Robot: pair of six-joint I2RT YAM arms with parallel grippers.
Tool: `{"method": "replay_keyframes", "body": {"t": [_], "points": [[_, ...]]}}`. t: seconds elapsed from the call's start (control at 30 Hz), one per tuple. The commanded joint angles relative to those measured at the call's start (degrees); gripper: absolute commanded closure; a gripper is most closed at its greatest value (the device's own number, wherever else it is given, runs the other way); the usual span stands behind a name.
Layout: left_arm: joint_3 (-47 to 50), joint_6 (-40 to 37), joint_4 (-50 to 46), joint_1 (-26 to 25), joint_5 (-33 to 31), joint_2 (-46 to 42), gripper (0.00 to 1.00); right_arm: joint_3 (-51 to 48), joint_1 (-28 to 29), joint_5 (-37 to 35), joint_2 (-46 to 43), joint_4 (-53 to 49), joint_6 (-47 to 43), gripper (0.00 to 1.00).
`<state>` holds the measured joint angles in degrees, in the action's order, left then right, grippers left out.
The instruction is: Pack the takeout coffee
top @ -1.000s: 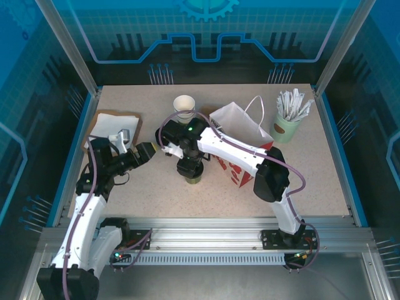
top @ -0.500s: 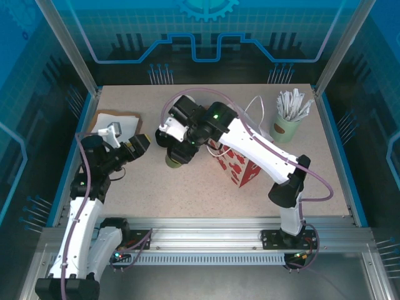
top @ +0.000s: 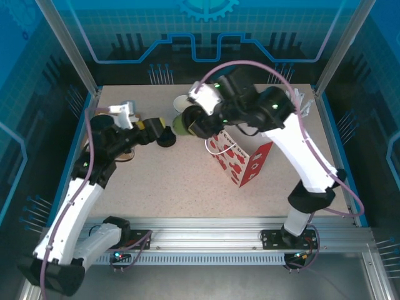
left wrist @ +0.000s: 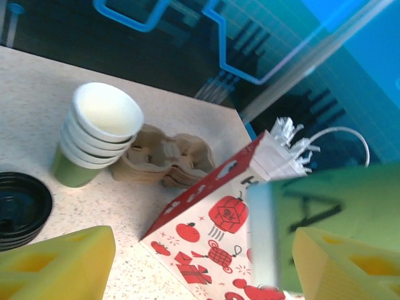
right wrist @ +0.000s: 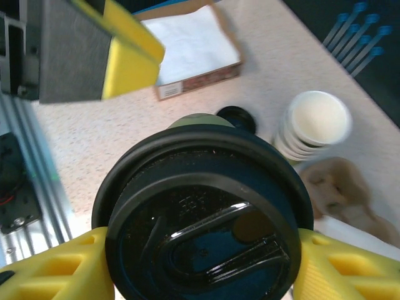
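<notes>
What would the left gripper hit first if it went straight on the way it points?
The left gripper would likely meet the red-patterned paper bag, centred in its wrist view. The takeout coffee in the right gripper hangs close beside that line; depth is unclear.

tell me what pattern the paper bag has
paper bag: red lantern and gift prints on white, best in left wrist view

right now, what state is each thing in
coffee cup: lid on, held off the table
right gripper: shut on the coffee cup
left gripper: open, empty
paper bag: standing on the table
spare cups: stacked, no lids
loose lids: piled on the table
</notes>
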<state>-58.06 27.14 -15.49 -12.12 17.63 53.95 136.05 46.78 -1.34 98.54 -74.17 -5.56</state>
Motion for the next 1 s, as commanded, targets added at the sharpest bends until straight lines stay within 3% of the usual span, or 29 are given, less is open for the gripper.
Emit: {"method": "replay_keyframes", "body": {"t": [0.0, 0.23, 0.5, 0.7, 0.97], "points": [[-5.0, -5.8, 2.8, -3.6, -1.8, 4.9, 0.24, -2.0, -3.6, -1.1, -6.7, -2.1, 0.7, 0.63], [-18.4, -18.0, -1.4, -11.8, 0.8, 21.8, 0.24, -11.0, -14.2, -3.4, -16.1, -2.8, 2.0, 0.64], [-36.3, -28.4, -11.2, -16.7, 3.1, 39.3, 0.24, -15.6, -17.4, -6.4, -16.7, -6.0, 2.1, 0.65], [-47.7, -33.4, -19.4, -18.2, 4.6, 49.4, 0.32, -16.3, -17.6, -6.6, -13.8, -8.2, 1.7, 0.65], [-60.4, -35.7, -26.7, -18.2, 4.8, 59.6, 0.52, -15.5, -17.9, -7.4, -9.4, -11.7, 0.8, 0.65]]}}
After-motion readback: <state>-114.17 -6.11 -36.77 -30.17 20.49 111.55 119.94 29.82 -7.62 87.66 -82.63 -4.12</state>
